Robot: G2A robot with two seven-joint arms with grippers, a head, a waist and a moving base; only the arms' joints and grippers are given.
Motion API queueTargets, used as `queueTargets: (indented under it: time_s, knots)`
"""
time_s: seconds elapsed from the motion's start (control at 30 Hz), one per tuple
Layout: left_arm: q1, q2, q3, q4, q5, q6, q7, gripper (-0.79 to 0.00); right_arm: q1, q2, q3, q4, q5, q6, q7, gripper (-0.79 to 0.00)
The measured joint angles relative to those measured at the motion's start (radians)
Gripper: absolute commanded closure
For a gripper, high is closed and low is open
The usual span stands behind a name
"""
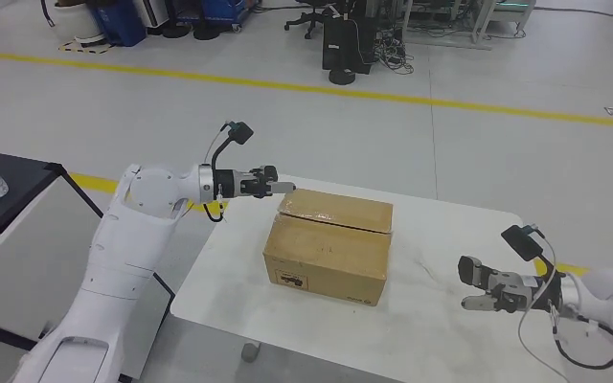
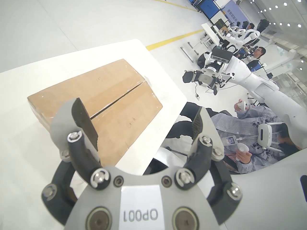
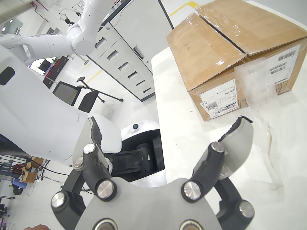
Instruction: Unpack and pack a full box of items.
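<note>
A brown cardboard box (image 1: 330, 244) stands on the white table (image 1: 450, 316) with its top flaps closed and a slit along the middle seam; it also appears in the left wrist view (image 2: 100, 101) and the right wrist view (image 3: 230, 39). My left gripper (image 1: 280, 185) hovers open just beyond the box's far left corner, and its own view (image 2: 138, 113) shows nothing between the fingers. My right gripper (image 1: 471, 284) is open low over the table to the right of the box, empty in its own view (image 3: 168, 126).
A strip of clear tape (image 3: 260, 92) hangs off the box's labelled side onto the table. A grey drawer cabinet (image 3: 124, 60) stands left of the table. A seated person with handheld controllers (image 2: 242, 132) is beyond the table edge in the left wrist view.
</note>
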Motion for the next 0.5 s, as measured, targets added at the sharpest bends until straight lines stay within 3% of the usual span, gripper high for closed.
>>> queueTargets:
  time_s: [0.3, 0.5]
  knots:
    - [0.0, 0.0, 0.0, 0.0, 0.0, 0.0, 0.0, -0.785, 0.074, -0.037, 0.022, -0.067, -0.136, 0.032, -0.042, -0.785]
    - [0.0, 0.0, 0.0, 0.0, 0.0, 0.0, 0.0, -0.785, 0.181, -0.114, -0.076, -0.031, -0.07, 0.016, 0.02, -0.785]
